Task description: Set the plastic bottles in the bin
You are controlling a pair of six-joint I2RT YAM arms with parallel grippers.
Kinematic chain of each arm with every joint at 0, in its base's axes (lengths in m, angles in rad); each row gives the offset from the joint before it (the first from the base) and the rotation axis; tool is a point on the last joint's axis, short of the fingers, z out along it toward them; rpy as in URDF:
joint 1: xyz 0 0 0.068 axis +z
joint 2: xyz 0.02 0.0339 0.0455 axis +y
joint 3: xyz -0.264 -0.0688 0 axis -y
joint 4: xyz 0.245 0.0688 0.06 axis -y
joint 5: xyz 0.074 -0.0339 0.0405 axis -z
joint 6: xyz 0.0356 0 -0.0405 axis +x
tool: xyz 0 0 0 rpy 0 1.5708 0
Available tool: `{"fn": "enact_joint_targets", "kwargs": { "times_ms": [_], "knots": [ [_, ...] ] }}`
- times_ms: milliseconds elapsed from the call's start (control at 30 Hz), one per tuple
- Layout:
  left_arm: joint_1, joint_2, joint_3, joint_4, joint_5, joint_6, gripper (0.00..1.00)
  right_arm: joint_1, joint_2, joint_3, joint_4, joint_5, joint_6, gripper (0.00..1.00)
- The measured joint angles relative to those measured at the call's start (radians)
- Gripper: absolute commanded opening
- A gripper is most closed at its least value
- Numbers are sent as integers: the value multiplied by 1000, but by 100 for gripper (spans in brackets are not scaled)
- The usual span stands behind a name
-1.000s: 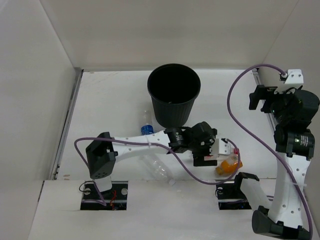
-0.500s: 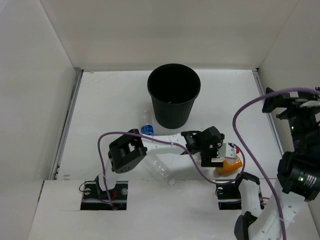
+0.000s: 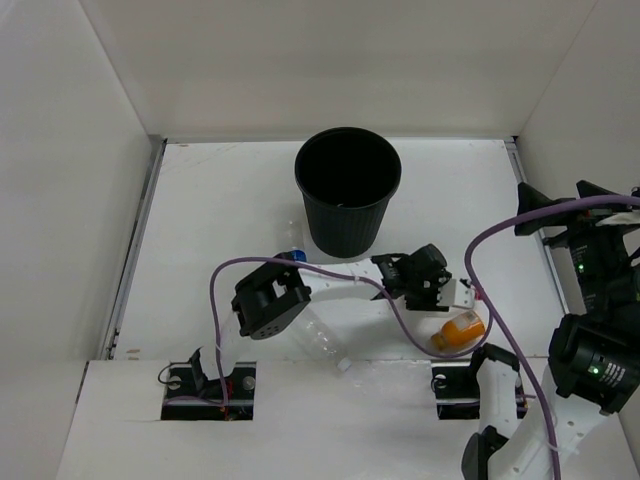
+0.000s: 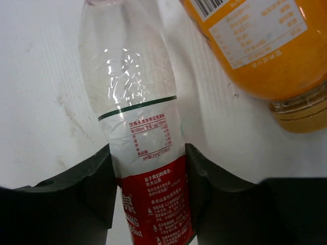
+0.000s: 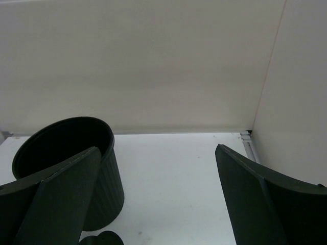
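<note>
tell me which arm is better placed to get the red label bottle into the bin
The left arm: its jaws are shut on the red-label bottle, with the bin close by. The right arm is off to the side, jaws open and empty.

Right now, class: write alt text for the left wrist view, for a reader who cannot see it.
The left gripper is closed on a clear red-labelled bottle, pressing it from both sides. A stubby orange bottle lies beside it on the white table.

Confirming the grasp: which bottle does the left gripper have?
The clear red-labelled bottle, clamped in the left gripper; the orange bottle lies free beside it.
</note>
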Motion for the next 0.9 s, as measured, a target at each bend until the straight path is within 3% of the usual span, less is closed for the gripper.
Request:
{"fn": "enact_joint_targets", "kwargs": {
  "times_ms": [67,233,433,567,733,900],
  "knots": [
    [-7,0,14,-10,-6,0,21,0,6,-1,5,-3,8,100],
    [-23,0,101,-54,-27,-53,14,0,25,-32,56,-7,34,100],
    [-12,-15,387,-68,-72,-140,13,-4,30,-142,119,-8,50,100],
    [12,-89,495,-105,-95,-145,13,-47,31,-214,174,-11,80,100],
    [93,-201,482,-153,-108,-103,13,-97,33,-250,219,-15,87,100],
    [244,-316,467,-166,-125,-51,13,-105,53,-269,219,-18,87,100]
  ]
}}
